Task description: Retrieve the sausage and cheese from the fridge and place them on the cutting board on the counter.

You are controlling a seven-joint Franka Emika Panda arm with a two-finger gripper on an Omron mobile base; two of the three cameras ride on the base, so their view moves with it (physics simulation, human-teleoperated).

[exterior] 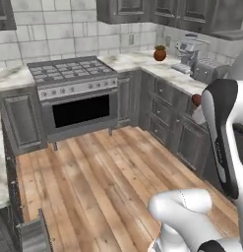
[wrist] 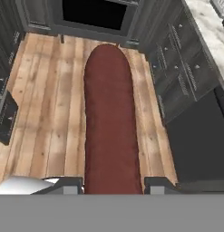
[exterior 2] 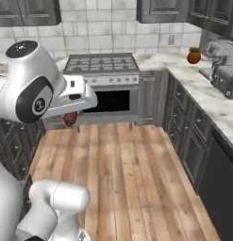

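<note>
The gripper is closed on the sausage, its two dark finger tips pressed against either side of the near end, so the jaws stand only as wide as the sausage is thick. In the hand view the dark red-brown cylinder runs straight away from the finger tips, its rounded far end pointing toward the black oven window of the stove, with the wooden plank floor far below it. Taking the stove as the landmark: in the right base view the sausage hangs under the white hand, to the left of the stove and in front of it, over the floor and well clear of every cabinet. In the left base view a small patch of its red end peeks out beside the upright white arm link, to the right of the stove. The marble counter runs from the stove's right side around the corner and forward along the wall (grey drawers beneath it); on it, right of the stove, stands a small round red-brown pot with a green plant, and further along a grey toaster. The sausage is well apart from that counter.
</note>
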